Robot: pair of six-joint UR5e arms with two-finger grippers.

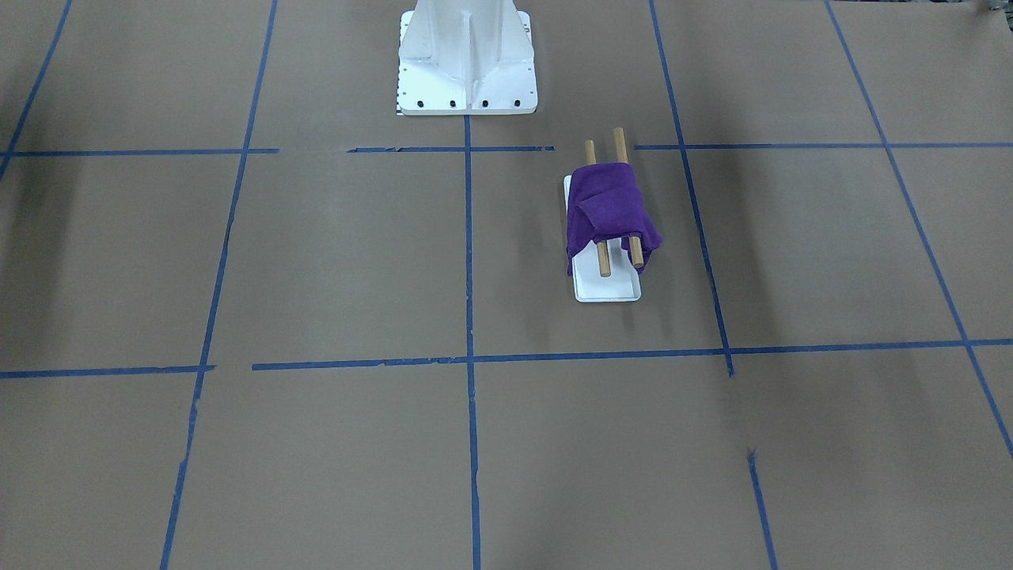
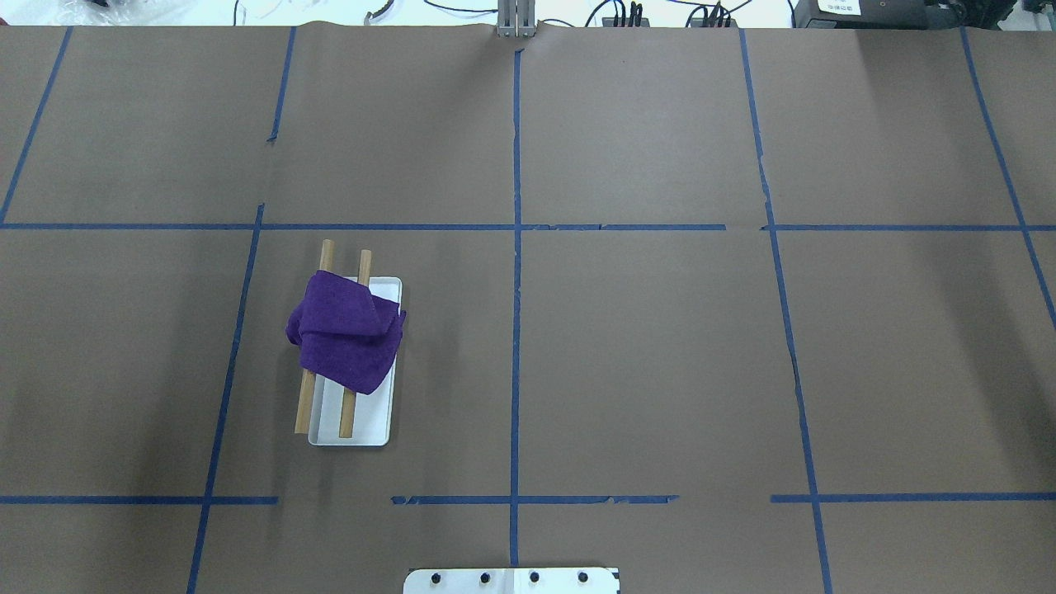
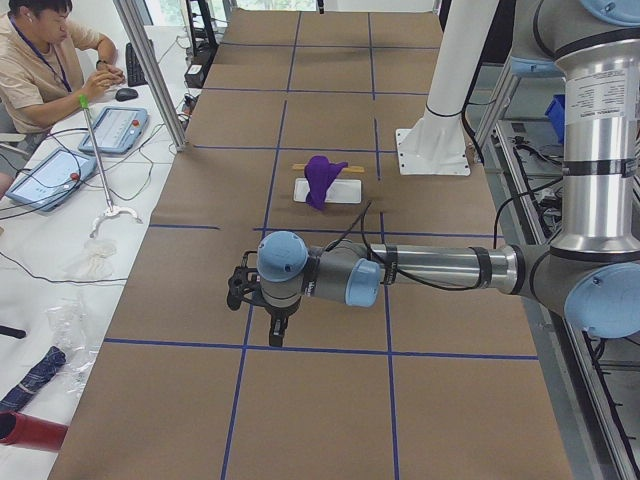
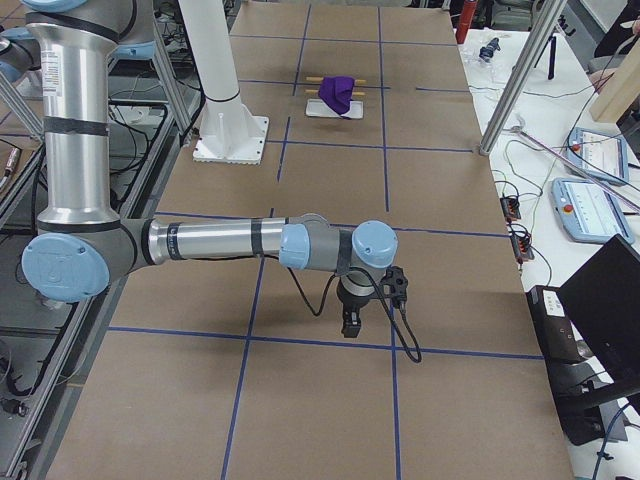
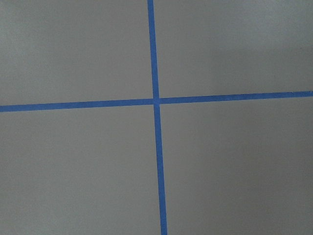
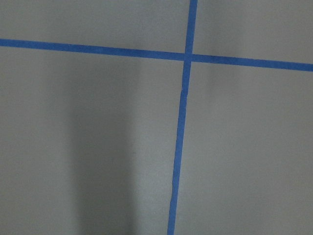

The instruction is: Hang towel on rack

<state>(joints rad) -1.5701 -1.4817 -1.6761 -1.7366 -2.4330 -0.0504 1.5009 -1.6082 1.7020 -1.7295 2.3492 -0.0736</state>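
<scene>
The purple towel (image 1: 609, 214) lies bunched over both wooden dowels of the rack (image 1: 605, 289), covering their middle, with the dowel ends bare. It also shows in the overhead view, towel (image 2: 346, 334) on rack (image 2: 367, 433). My left gripper (image 3: 273, 338) hangs over the table far from the rack, towards the table's left end; I cannot tell if it is open or shut. My right gripper (image 4: 350, 325) hangs far off towards the right end; I cannot tell its state either. Both wrist views show only brown paper and blue tape.
The white bolted robot pedestal (image 1: 467, 71) stands close to the rack. Blue tape lines (image 2: 516, 247) grid the brown table cover. An operator (image 3: 40, 60) sits by control tablets (image 3: 115, 128) beside the table's far side.
</scene>
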